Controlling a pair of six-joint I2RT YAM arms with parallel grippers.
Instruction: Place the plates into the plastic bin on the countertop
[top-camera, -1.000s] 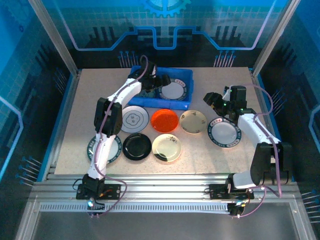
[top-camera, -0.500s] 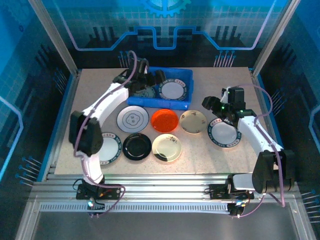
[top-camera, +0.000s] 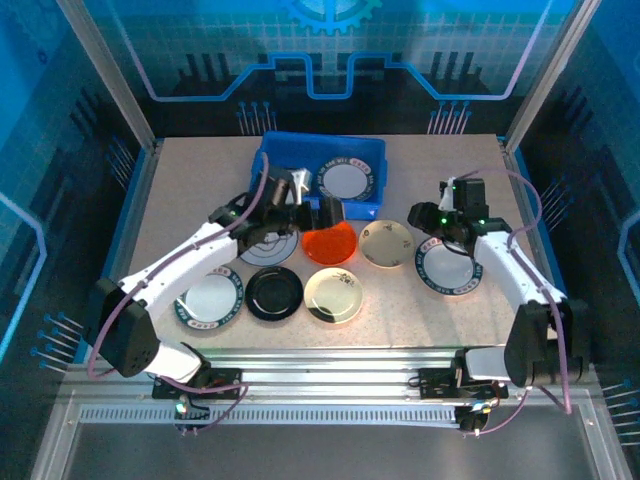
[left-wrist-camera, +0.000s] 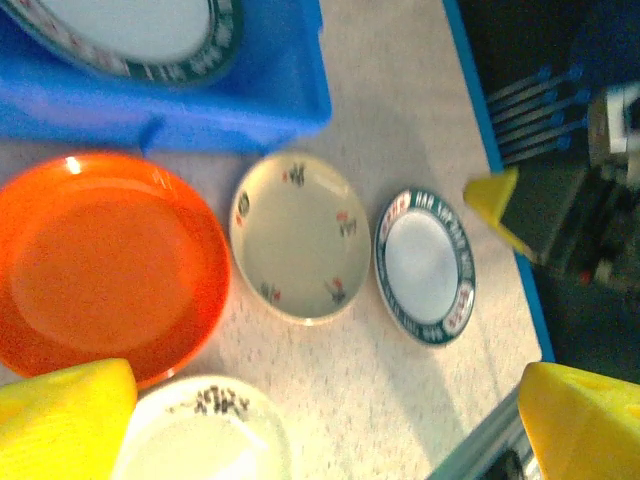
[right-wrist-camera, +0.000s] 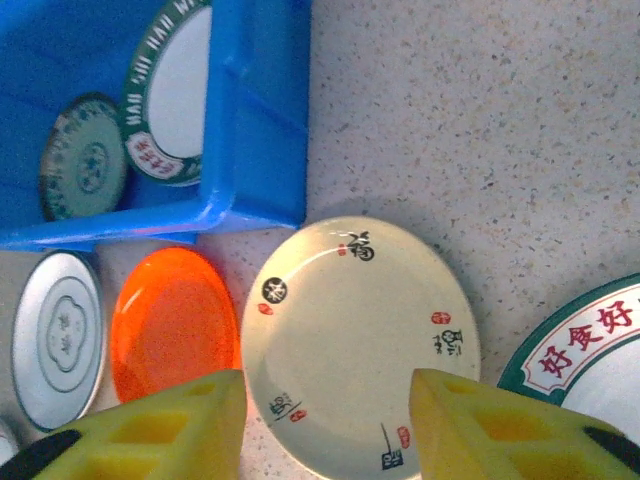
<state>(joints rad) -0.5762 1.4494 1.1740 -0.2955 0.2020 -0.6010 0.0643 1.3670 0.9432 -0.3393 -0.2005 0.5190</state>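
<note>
Left claw (top-camera: 305, 212) hangs just in front of the plastic bin (top-camera: 320, 147), above the back edge of the orange plate (top-camera: 330, 243). Its yellow fingers (left-wrist-camera: 62, 420) are spread wide with nothing between them.

In the bin there's a white plate with a dark lettered rim (top-camera: 345, 180) on the right side, and a teal-patterned plate (right-wrist-camera: 82, 157) beside it.

Over to the right claw (right-wrist-camera: 325, 415): its fingers are apart and it grips nothing. It is poised high by the back right edge of the speckled cream plate (right-wrist-camera: 355, 340). The fingers don't touch it.

The right arm crosses a green-rimmed white plate (top-camera: 447, 268). Along the front of the bench (top-camera: 440, 160) sit another rimmed white plate (top-camera: 208, 298), the black plate (top-camera: 275, 292) and a pale plate with dark marks (top-camera: 333, 296), all outside the bin.
</note>
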